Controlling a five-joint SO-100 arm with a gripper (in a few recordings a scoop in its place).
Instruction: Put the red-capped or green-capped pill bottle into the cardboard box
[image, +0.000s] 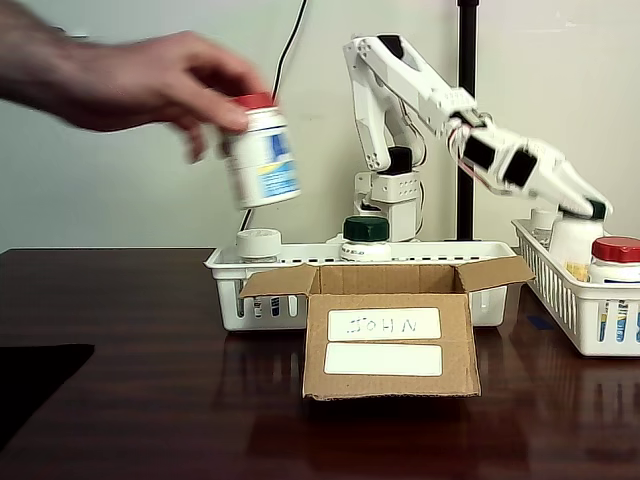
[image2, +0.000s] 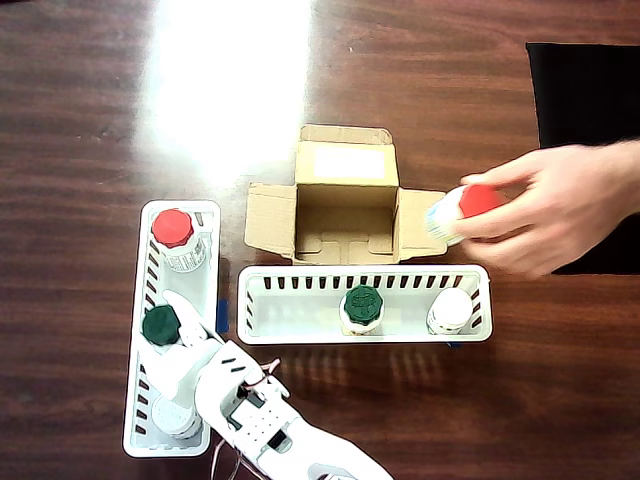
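Note:
The cardboard box (image: 388, 345) (image2: 345, 205) stands open mid-table, with its "JOHN" label seen upside down in the fixed view. One green-capped pill bottle (image: 366, 236) (image2: 362, 306) stands in the long white basket (image: 225, 270) (image2: 300, 328) behind the box. A second green-capped bottle (image: 597, 209) (image2: 160, 325) stands in the side basket (image: 560, 300) (image2: 205, 215). My gripper (image: 586, 204) (image2: 170, 338) reaches down into the side basket with a finger on either side of this bottle. It grips the bottle.
A person's hand (image: 130, 80) (image2: 555, 205) holds a red-capped bottle (image: 260, 155) (image2: 462, 208) in the air beside the box. A white-capped bottle (image: 258, 243) (image2: 451, 310) shares the long basket. The side basket holds another red-capped bottle (image: 614, 262) (image2: 174, 236). A black mat (image2: 585, 100) lies nearby.

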